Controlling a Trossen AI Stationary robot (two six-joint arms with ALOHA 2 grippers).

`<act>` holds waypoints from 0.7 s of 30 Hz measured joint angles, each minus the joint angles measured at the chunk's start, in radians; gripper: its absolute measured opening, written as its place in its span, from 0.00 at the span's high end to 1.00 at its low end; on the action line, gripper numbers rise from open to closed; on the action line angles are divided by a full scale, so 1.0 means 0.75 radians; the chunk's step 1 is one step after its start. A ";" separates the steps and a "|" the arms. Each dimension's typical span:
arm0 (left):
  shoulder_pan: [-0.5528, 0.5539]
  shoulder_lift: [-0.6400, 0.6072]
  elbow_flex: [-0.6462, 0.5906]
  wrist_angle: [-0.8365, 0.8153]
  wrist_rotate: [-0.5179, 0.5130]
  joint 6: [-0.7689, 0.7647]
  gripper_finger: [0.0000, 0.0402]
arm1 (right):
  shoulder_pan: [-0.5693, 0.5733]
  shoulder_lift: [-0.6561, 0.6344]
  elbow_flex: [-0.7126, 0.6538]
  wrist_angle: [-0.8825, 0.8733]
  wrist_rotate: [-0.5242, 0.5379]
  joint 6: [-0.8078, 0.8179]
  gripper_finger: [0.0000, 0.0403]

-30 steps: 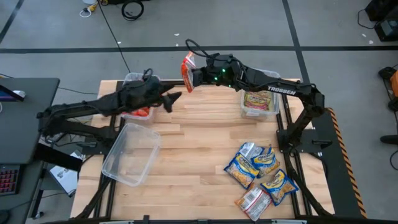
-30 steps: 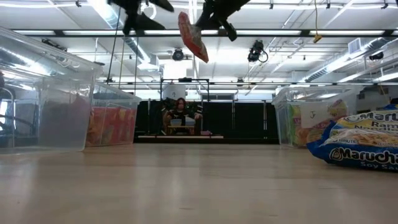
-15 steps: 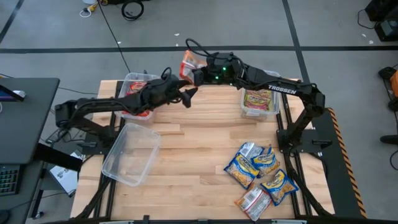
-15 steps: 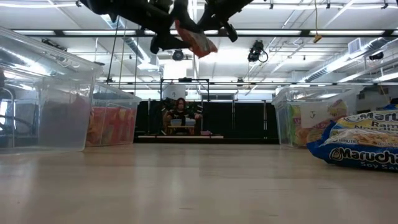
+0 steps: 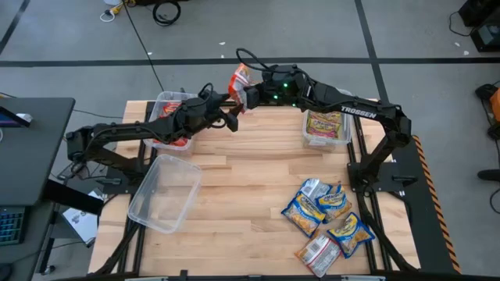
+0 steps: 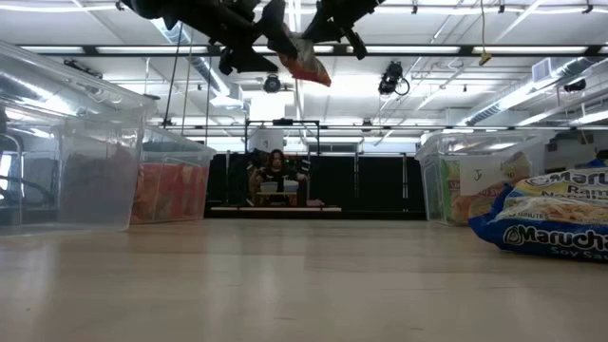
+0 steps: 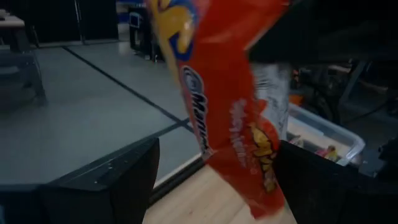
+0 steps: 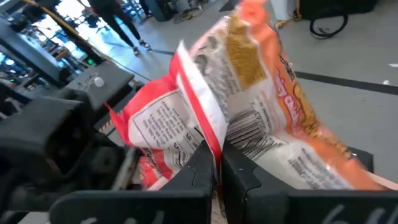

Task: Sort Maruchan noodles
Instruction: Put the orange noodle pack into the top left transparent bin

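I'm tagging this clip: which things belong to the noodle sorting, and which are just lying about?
Job:
- orange-red packet, pinched in right gripper
- left gripper, open beside it
- loose packets
- three clear bins

Lying about:
- black cable on floor

"TROSSEN" on the right arm (image 5: 366, 114); "Maruchan" on the blue-and-yellow noodle packet (image 6: 551, 223) in the low view.
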 joint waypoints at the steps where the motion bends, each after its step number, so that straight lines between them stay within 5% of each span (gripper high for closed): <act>1: 0.006 0.000 0.000 0.006 0.000 -0.003 0.22 | 0.000 -0.001 0.000 -0.009 0.000 0.000 0.96; 8: 0.031 0.010 0.000 0.165 0.005 0.030 0.22 | -0.001 -0.001 -0.001 0.071 0.011 0.010 0.96; 14: 0.069 0.094 0.001 0.288 0.176 -0.010 0.23 | 0.000 -0.001 -0.001 0.167 0.010 0.010 0.96; 21: 0.065 0.114 0.000 0.297 0.151 -0.132 0.43 | -0.001 -0.001 -0.001 0.142 -0.061 -0.021 0.93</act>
